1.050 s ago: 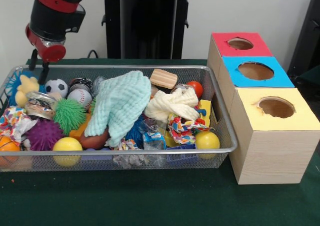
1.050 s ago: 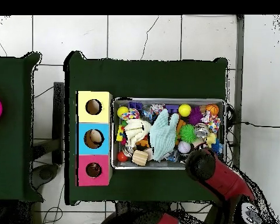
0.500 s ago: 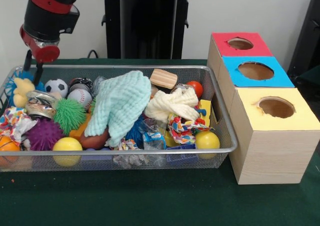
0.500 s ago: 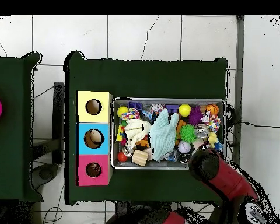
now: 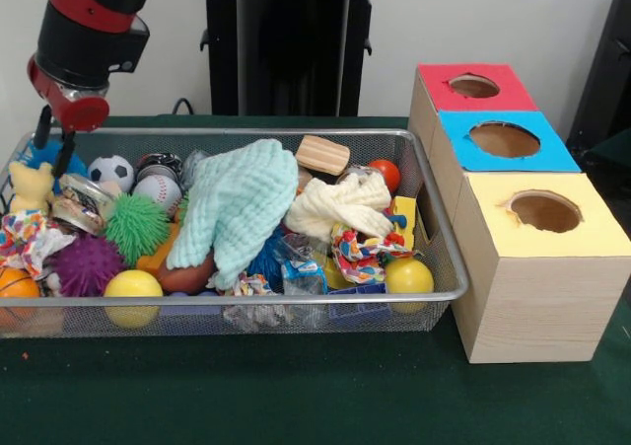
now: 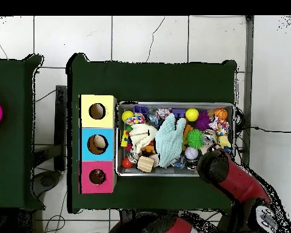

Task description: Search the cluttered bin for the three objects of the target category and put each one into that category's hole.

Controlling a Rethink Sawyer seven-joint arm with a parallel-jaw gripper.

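Jaws stood slightly apart, empty, above the bin's [image 5: 296,134] far corner; we saw the yellow plush toy [image 5: 27,185] just below them, partly hidden.

Football [image 5: 185,275] mostly under mint cloth [image 5: 237,208]

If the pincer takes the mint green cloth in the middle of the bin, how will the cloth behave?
The mint green cloth is draped in folds over other toys, so it is probably floppy and would hang down when lifted. It looks thick yet light. Its textured weave may snag neighbours such as the cream cloth.
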